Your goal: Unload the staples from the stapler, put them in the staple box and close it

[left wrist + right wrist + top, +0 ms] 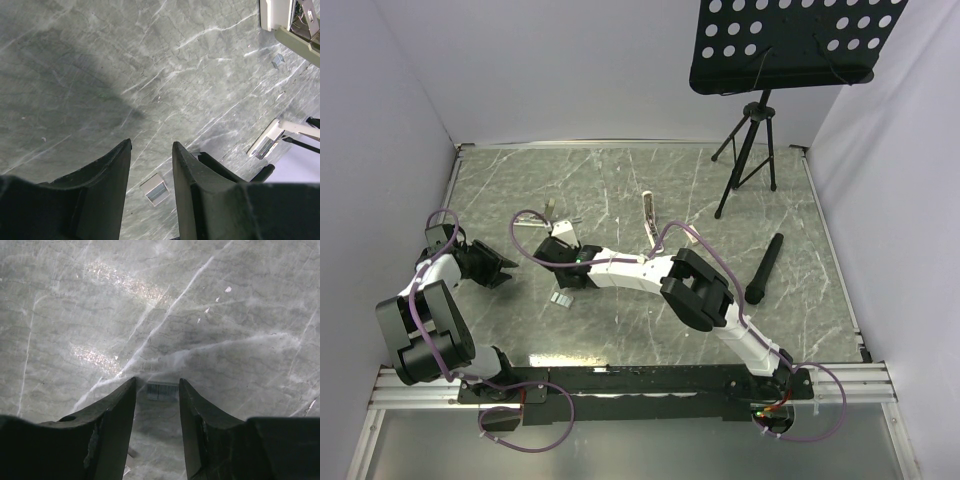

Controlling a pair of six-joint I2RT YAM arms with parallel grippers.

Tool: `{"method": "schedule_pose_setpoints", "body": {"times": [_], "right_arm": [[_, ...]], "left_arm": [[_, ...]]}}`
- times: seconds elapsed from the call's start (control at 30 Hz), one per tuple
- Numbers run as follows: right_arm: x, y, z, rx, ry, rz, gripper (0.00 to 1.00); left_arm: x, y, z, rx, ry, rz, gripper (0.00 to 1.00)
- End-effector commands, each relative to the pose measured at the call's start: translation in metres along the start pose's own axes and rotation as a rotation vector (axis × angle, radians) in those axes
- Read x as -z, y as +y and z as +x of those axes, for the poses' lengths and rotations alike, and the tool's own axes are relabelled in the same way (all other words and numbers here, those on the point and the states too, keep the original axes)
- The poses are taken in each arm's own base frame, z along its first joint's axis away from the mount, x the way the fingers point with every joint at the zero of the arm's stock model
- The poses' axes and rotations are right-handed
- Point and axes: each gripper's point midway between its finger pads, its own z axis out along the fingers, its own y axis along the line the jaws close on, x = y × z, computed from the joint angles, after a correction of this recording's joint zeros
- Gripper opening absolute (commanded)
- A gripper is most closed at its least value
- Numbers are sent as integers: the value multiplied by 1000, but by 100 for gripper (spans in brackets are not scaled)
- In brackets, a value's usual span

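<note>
2 short ribbed strips of staples [162,391] lie flat on the grey counter [820,230], both outside the stapler [650,215]. The stapler rests on the counter, well apart from either strip. My right fingers [157,381] are spread, and 1 strip lies in the gap between their tips, gripped by neither. From above, that strip [561,297] sits left of the stapler and nearer my bases. My left fingers [151,144] are farther left of the stapler and also spread, holding nothing. The other strip [155,189] lies on the counter in their gap, back from the tips.
</note>
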Motion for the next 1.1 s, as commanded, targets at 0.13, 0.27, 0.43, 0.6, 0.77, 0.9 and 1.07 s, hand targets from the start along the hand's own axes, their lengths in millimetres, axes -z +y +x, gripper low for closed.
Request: {"method": "schedule_pose_setpoints", "body": {"times": [0.13, 0.27, 0.43, 0.6, 0.77, 0.9, 1.07], "right_arm": [[2, 1, -5, 26, -25, -43, 44], [6, 2, -7, 29, -32, -56, 41], [8, -1, -6, 46, -32, -55, 39], [13, 0, -8, 61, -34, -70, 38], [21, 4, -11, 89, -35, -111, 37], [30, 7, -16, 105, -49, -143, 36], [38, 8, -20, 119, -58, -168, 35]], "left_arm": [[3, -7, -7, -18, -32, 15, 43], [3, -7, -7, -20, -34, 13, 44], [4, -8, -7, -21, -36, 16, 44], [4, -7, -7, -21, -38, 14, 43], [4, -7, -8, -21, -43, 8, 43], [5, -6, -9, -20, -48, -1, 43], [5, -6, -10, -20, -50, -3, 43]]}}
